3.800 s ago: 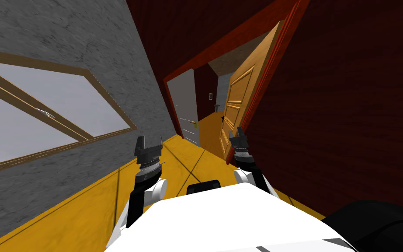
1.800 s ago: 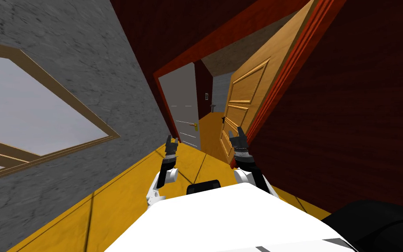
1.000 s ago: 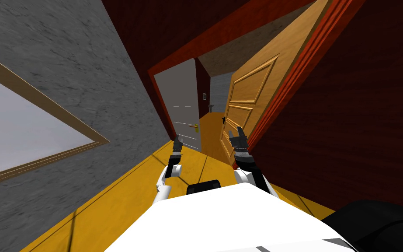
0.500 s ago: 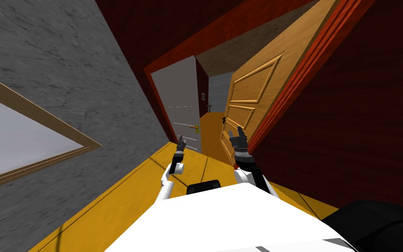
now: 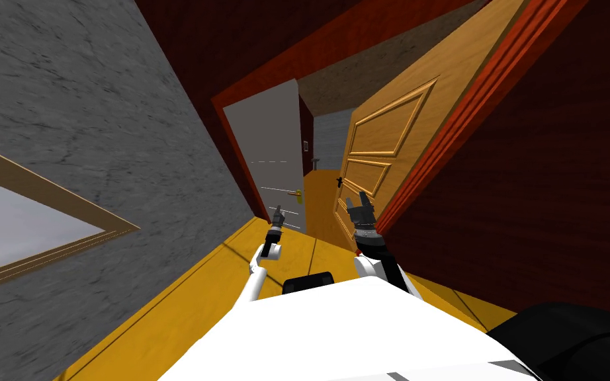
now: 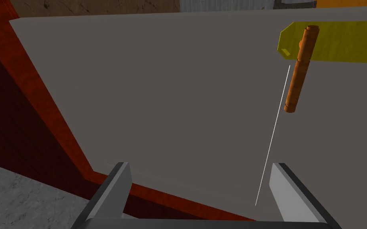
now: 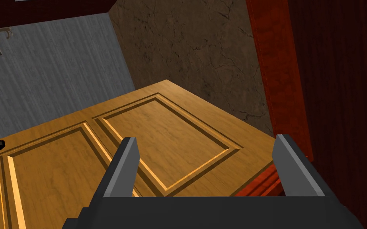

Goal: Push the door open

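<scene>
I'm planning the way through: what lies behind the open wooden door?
Past the free edge of the wooden door, orange floor and a grey wall show. Whatever stands directly behind its panel is covered.

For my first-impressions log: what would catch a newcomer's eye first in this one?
The panelled wooden door, standing ajar in its red frame on the right, with the open right gripper just before it. Next, the plain grey door to the left, with an orange lever handle on a yellow plate, the open left gripper facing it.
</scene>
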Robot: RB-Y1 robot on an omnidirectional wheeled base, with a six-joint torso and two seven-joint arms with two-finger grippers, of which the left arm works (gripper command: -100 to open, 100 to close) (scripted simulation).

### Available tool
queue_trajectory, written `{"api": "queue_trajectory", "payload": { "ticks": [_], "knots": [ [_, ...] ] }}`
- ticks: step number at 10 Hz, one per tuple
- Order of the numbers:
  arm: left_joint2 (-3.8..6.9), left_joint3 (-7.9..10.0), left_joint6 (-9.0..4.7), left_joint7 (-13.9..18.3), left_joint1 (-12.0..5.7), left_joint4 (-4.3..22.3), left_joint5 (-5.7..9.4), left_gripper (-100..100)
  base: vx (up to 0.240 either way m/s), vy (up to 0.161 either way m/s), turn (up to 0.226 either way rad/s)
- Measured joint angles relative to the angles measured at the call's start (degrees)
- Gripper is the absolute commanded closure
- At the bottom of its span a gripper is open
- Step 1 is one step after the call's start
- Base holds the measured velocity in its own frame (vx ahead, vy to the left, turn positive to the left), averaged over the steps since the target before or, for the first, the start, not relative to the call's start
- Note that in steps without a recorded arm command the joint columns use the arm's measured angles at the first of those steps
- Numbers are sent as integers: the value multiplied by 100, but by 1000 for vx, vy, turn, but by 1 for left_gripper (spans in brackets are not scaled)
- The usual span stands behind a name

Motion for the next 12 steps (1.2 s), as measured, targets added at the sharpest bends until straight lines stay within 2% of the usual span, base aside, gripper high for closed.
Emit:
{"api": "queue_trajectory", "payload": {
  "ticks": [4,6,7,8,12],
  "knots": [
    [-57,-79,96,0,-439,671,-28,-100,83,92,-63],
    [-87,-137,159,-4,-566,890,-48,-100,67,96,-58],
    [-124,-153,171,-17,-674,1073,-58,-100,69,99,-61],
    [-119,-173,181,-6,-775,1233,-59,-100,73,83,-53],
    [-193,-255,266,-3,-1088,1747,-87,-100,78,83,-54]
  ]
}}
